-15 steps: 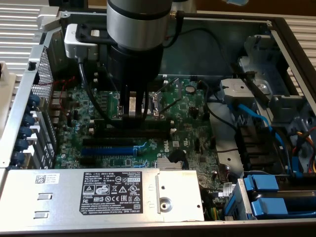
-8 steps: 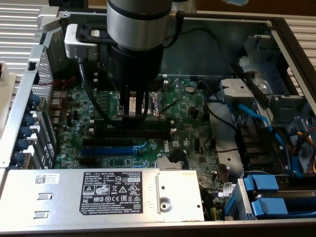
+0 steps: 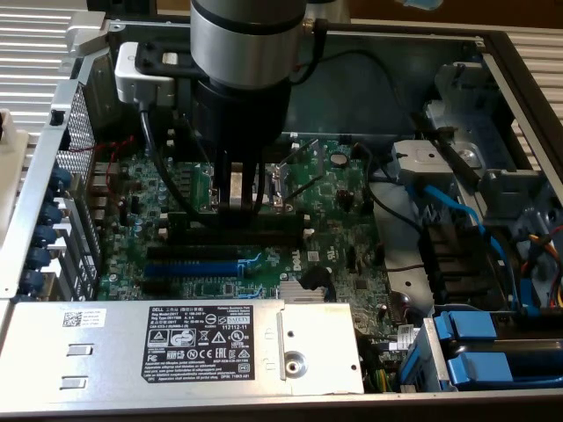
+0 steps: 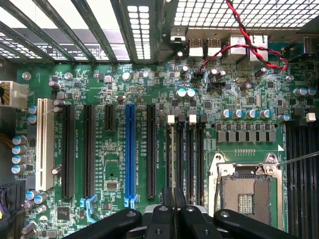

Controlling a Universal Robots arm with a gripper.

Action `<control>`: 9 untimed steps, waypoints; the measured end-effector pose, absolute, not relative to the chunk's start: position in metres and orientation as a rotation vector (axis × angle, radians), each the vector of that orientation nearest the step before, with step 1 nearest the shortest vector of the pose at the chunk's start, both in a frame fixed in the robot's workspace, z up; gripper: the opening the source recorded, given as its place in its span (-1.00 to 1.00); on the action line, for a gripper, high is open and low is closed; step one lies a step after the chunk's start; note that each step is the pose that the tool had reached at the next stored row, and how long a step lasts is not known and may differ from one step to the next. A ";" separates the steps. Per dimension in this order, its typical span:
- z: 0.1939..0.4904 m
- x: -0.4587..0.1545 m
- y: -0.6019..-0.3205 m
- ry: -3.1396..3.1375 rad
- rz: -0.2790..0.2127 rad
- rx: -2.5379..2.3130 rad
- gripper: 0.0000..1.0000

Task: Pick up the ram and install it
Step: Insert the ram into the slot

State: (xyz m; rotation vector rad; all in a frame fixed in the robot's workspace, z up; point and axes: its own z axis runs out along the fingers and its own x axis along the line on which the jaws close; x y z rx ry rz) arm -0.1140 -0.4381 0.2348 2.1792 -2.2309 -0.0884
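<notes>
Over the black slots (image 4: 190, 159) beside the CPU socket (image 4: 244, 191), we are holding the ram (image 4: 173, 164) edge-on in the gripper (image 4: 173, 201), which is clenching the thin stick from both sides. We are judging the danger to lie in the line-up. If the stick is sitting crooked in so narrow a grip, it may be landing on a slot wall or a white end clip (image 4: 171, 119) instead of in the groove. Pressing down then could be flexing the motherboard (image 3: 343, 202) or making the stick slip. Whether the clips are standing open, we cannot tell. The wrist view is giving us the stick's edge running along the slot nearest the blue expansion slot (image 4: 130, 149). The exterior view is showing the stick reaching out on both sides of the fingers, and it is showing the gripper hanging low over the board.
</notes>
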 end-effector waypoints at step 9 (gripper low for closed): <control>0.234 -0.114 -0.438 -2.231 -0.088 2.179 -0.76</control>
